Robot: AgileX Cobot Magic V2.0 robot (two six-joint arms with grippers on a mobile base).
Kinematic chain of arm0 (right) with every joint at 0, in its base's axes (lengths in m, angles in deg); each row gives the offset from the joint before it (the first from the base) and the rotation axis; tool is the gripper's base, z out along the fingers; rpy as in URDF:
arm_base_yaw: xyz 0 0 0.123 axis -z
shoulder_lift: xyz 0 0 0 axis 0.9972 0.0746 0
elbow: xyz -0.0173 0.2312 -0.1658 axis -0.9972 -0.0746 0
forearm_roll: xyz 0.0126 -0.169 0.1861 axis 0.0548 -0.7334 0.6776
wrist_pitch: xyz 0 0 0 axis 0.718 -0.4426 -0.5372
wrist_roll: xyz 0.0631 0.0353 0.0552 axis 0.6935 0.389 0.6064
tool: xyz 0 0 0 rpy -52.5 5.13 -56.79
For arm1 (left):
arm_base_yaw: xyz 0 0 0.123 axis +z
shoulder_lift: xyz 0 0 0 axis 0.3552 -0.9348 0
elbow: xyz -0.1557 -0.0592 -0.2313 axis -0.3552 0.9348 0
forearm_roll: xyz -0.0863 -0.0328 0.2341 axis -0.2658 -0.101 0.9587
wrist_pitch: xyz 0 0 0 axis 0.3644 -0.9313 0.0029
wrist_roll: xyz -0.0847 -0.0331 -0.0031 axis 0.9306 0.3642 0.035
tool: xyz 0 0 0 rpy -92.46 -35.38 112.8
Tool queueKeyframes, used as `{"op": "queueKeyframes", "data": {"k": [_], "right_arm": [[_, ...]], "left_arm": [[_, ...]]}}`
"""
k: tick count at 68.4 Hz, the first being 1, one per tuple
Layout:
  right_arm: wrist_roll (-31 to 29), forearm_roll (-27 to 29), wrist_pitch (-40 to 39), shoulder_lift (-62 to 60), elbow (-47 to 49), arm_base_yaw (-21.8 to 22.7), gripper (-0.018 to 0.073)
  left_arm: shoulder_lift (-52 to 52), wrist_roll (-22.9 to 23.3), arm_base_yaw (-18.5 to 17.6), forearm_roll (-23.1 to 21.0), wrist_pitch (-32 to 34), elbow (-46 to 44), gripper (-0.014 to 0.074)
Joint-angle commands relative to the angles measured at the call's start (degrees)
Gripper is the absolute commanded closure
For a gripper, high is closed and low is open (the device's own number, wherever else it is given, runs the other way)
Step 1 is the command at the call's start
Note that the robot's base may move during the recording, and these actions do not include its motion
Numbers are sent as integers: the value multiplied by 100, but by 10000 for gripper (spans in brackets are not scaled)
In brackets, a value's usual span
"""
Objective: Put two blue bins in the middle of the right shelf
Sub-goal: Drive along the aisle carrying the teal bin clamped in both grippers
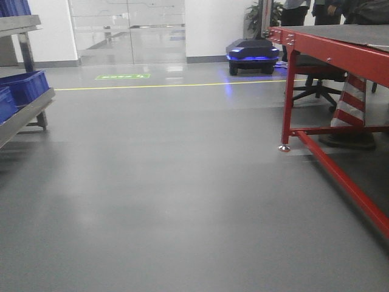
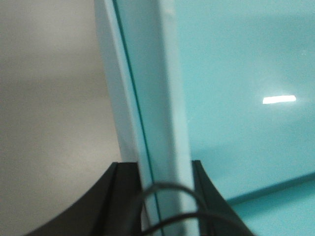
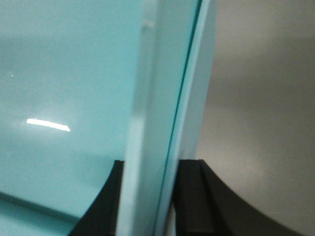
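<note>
The pale sky-blue bin fills both wrist views, and its smooth inside wall [image 2: 236,98] is lit. My left gripper [image 2: 165,196] is shut on its thick rim [image 2: 152,98], with one black finger [image 2: 125,196] outside and one inside. My right gripper [image 3: 147,196] is shut on the opposite rim [image 3: 162,98] in the same way, beside the inside wall [image 3: 64,73]. A thin dark seam runs along each rim; I cannot tell whether two bins are nested. Grey floor lies beyond both rims. The front view shows no bin and no gripper.
A metal shelf at the far left holds dark royal-blue crates [image 1: 24,85]. A red-framed table [image 1: 340,55] stands at the right, with a chair [image 1: 316,85] and a striped cone [image 1: 351,100] under it. A black wheeled robot [image 1: 252,56] is parked at the back. People stand behind the table.
</note>
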Motion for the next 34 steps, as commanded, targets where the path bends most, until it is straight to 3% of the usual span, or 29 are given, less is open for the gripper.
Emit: {"op": "queueKeyframes", "data": {"k": [1,34], "right_arm": [[-75,7,-516,-127,102,14,713],[-75,7,-516,-127,102,14,713]], "left_arm": [[88,-119,-17,-148,276,-100,707],[88,-119,-17,-148,276,-100,707]]}}
